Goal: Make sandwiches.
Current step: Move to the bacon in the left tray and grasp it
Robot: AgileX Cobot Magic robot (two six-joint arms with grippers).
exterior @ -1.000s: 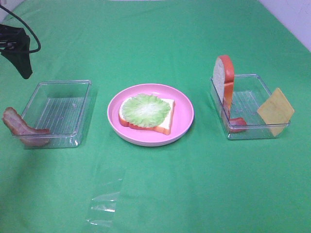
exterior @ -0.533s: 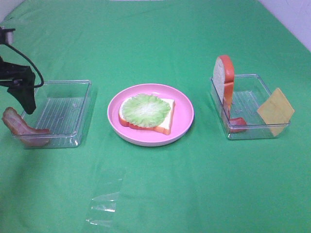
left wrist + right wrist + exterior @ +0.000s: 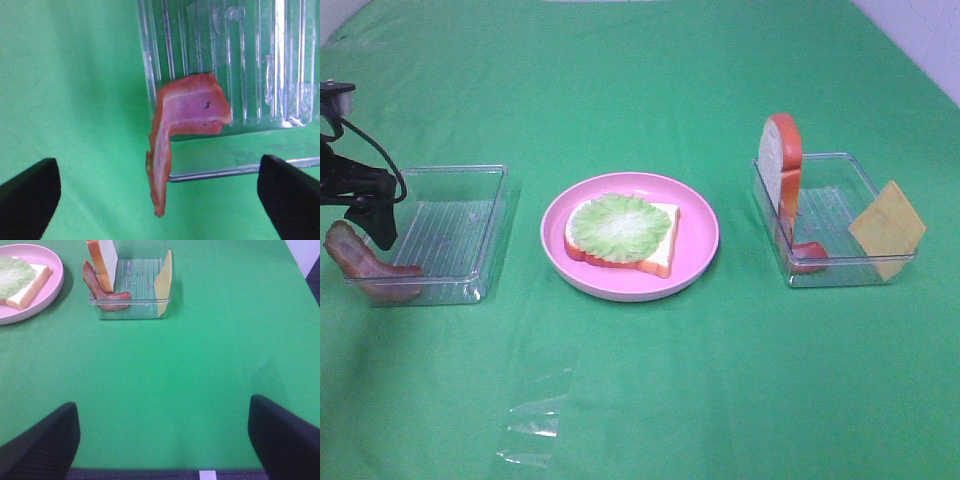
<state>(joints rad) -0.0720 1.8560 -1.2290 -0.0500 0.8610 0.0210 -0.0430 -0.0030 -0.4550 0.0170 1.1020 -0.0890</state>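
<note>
Sandwich partly built: one bread slice (image 3: 658, 250) lies flat on the pink plate (image 3: 700, 262) with a lettuce leaf (image 3: 618, 225) on top, nothing above that yet. Step in hand looks like fetching the bacon strip (image 3: 365, 265). It hangs over the near outer corner of the clear left tray (image 3: 470, 172), out on the plate's left-arm side, half in and half drooping to the green counter (image 3: 720, 400). The left pincer (image 3: 378, 215) hangs just above it, jaws wide, holding nothing. Next move, as I judge it: come down, close across the strip where it crests the tray wall, lift clear of the rim, carry to the plate. The strip is thin and bent, so a grip low on the hanging end may slip. The left wrist view shows what the high camera cannot: the bacon (image 3: 185, 125) sits between the spread fingertips of the left pincer (image 3: 160, 195), a little off centre. The right pincer (image 3: 162, 440) is absent from the high view; its own camera shows it wide and empty, well back from the plate. The right tray (image 3: 840, 157) on the plate's other side holds an upright bread slice (image 3: 780, 160), a red slice (image 3: 808, 257) and a leaning cheese square (image 3: 887, 228).
</note>
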